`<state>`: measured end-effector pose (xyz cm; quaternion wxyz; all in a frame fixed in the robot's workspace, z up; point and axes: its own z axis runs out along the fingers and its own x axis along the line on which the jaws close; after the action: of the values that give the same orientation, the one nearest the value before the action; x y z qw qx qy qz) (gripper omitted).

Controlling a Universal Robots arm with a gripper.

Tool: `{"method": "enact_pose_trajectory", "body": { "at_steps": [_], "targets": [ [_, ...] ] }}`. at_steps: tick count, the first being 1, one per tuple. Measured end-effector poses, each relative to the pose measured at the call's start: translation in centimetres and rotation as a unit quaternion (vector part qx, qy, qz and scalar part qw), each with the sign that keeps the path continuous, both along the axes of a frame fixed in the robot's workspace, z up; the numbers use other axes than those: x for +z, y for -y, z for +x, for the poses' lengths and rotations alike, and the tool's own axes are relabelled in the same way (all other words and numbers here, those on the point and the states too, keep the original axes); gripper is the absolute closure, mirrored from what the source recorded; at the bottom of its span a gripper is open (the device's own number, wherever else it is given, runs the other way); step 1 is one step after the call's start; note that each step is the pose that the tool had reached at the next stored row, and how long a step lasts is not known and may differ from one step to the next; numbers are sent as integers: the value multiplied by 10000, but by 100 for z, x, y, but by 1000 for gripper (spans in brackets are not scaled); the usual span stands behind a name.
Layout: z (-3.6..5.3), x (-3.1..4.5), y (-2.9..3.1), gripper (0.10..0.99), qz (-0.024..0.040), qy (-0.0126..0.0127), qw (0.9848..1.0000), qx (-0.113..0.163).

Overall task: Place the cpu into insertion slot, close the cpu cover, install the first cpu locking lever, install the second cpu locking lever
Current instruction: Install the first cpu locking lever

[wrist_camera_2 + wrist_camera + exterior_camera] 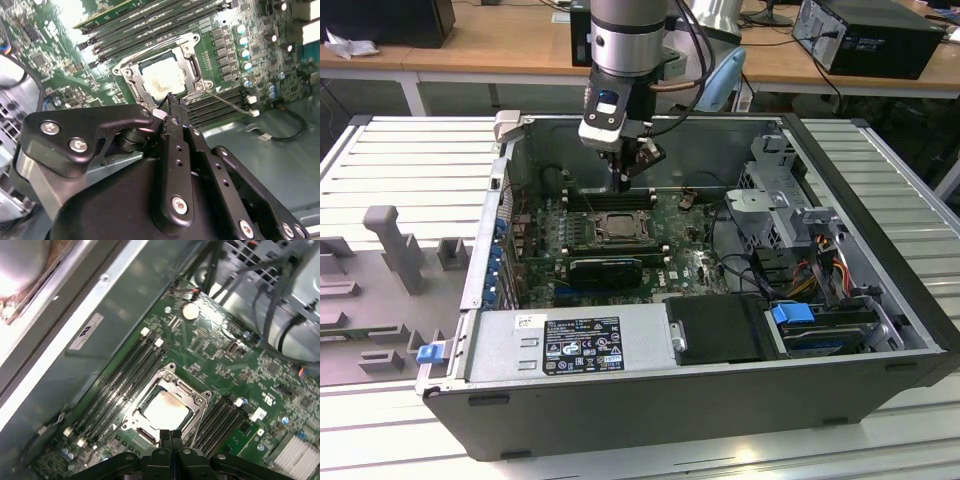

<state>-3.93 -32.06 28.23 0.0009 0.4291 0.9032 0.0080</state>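
While the gripper (170, 436) hangs clenched, empty, cpu (165, 409) lies under cpu cover (188, 385), edges hidden.

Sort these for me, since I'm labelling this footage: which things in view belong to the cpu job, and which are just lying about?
Job in hand: cpu, lying under the closed cpu cover; locking lever; gripper, shut, close by.

Just lying about: memory slots, coin battery, expansion card, power supply, cables.

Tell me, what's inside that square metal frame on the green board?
The cpu shows its pale face through the window of the cpu cover. Whatever lies under the cpu is covered.
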Motion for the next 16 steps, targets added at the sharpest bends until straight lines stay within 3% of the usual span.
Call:
{"method": "enact_pose_trajectory", "body": {
  "at_steps": [2, 4, 8, 16],
  "targets": [
    [0, -2, 0, 980, 1, 1, 9998, 201],
    [0, -2, 0, 980, 1, 1, 9988, 488],
    [0, -2, 0, 980, 1, 2, 9968, 795],
    [0, -2, 0, 980, 0, 8, 9905, 1378]
  ]
}}
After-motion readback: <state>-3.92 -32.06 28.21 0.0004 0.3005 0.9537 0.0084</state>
